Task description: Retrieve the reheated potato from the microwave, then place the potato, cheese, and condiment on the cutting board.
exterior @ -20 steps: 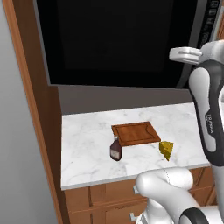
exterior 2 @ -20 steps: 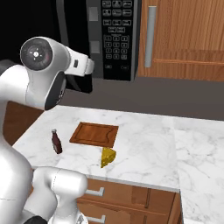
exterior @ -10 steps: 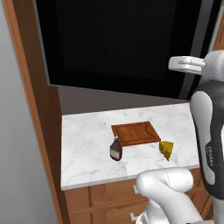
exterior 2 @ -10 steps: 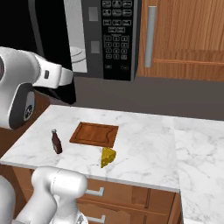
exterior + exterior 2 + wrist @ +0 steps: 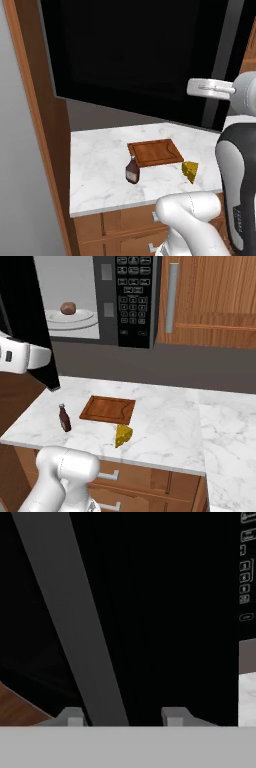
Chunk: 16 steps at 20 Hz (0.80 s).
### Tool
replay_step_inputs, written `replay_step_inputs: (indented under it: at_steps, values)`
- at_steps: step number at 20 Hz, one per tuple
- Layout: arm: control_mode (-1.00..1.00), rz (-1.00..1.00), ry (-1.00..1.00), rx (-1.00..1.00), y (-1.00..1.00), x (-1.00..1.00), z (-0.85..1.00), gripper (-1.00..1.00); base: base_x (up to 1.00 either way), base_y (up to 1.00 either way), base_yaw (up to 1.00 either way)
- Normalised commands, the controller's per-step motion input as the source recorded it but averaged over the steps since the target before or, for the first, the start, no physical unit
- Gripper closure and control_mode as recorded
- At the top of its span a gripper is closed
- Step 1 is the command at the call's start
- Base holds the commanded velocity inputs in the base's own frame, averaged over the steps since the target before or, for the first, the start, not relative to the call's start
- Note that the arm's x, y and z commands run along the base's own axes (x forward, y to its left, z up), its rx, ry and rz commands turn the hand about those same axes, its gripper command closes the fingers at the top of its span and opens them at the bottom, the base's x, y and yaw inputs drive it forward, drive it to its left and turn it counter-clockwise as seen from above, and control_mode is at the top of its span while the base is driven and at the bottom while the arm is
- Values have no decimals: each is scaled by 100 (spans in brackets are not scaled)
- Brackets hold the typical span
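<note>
A: Hand view: gripper faces the dark microwave door, a grey bar, probably the handle, running up between the two tips. Jaws spread either side of it; can't tell if they touch it.

B: Potato?

A: Right base view: potato on the turntable inside the microwave, door partly open. It's a rounded lump with no clear long axis. The hand sits at the door's outer edge, left of the cavity and lower, so the potato lies up and to the right of the jaws, deeper in.

B: In the way?

A: Likely the door itself; I'd guess the hand must let go and come round it.

B: Rest?

A: Below the microwave on the counter: board, bare. Bottle just left of the board, cheese just in front of it, neither on it.
</note>
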Motion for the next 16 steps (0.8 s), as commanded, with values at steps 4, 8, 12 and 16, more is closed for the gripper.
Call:
replay_step_inputs:
  at_steps: [4,8,12,16]
  values:
    - [-100,0,0,0,27,-63,1,-100,0,0,0]
    - [-100,0,1,0,16,-28,0,-100,0,0,0]
    - [-100,0,0,3,-13,-41,7,-100,0,0,0]
    - [-100,0,0,5,-17,-70,12,-100,0,0,0]
